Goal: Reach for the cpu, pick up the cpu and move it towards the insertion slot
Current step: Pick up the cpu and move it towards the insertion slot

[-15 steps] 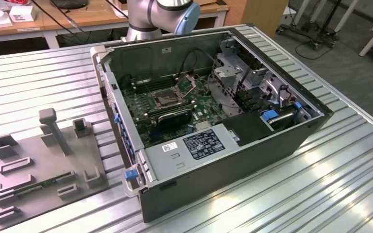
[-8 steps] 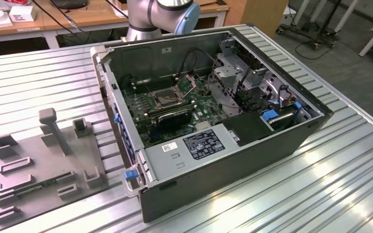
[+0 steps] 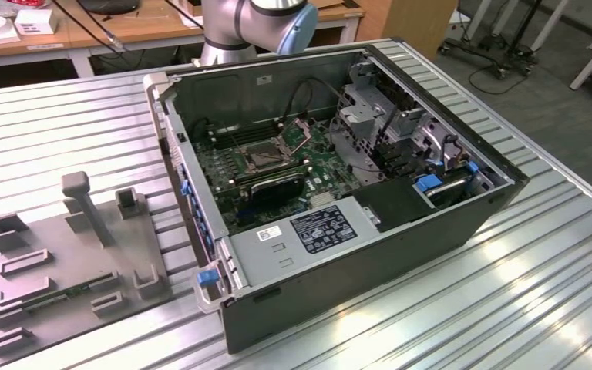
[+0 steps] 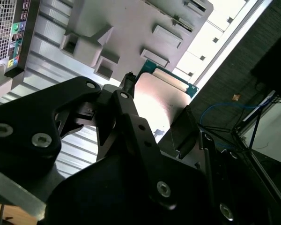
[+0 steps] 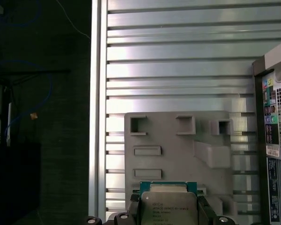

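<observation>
You are looking at a ribbed metal table [image 3: 543, 301] carrying an open computer case [image 3: 399, 254] that is lying on its side. The robot arm [image 3: 260, 23] is rising behind the case. A grey tray [image 3: 49, 231] is sitting on the table at the exterior view's left, just beside the case. Inside the case a green motherboard [image 3: 317, 166] is lying flat, with the square, metal-framed socket [image 3: 258, 158] sitting near its middle.

In the first wrist view the black jaws are clamping two opposite edges of the square silvery chip [image 5: 168, 208]. They are holding it flat above the tray and apart from it, well away from the socket.

By my reading you are working in the carrying step: the chip is picked up, and the trip to the socket is barely under way. That carry is calling for a level chip, a steady grip and enough height to clear the case wall.
</observation>
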Motion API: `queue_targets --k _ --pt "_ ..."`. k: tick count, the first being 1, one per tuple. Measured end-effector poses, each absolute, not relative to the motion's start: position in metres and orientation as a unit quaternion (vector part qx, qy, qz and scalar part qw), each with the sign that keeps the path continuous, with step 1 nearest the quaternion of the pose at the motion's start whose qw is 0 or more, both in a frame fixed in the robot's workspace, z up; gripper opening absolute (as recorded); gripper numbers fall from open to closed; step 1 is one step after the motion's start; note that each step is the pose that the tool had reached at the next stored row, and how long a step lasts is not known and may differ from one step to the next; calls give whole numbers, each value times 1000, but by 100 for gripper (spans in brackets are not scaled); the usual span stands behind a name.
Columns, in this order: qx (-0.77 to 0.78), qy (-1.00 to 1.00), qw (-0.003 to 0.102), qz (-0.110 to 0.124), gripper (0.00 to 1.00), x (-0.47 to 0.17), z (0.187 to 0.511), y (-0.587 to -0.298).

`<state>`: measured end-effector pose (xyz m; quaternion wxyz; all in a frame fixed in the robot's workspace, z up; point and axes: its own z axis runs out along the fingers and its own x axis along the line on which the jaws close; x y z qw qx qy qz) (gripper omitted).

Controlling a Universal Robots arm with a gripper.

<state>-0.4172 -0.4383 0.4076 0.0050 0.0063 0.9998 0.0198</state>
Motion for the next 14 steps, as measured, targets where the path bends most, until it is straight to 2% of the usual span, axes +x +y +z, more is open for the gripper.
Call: queue_targets --k 14 --pt "7 1000 5 20 55 -407 407 -438"
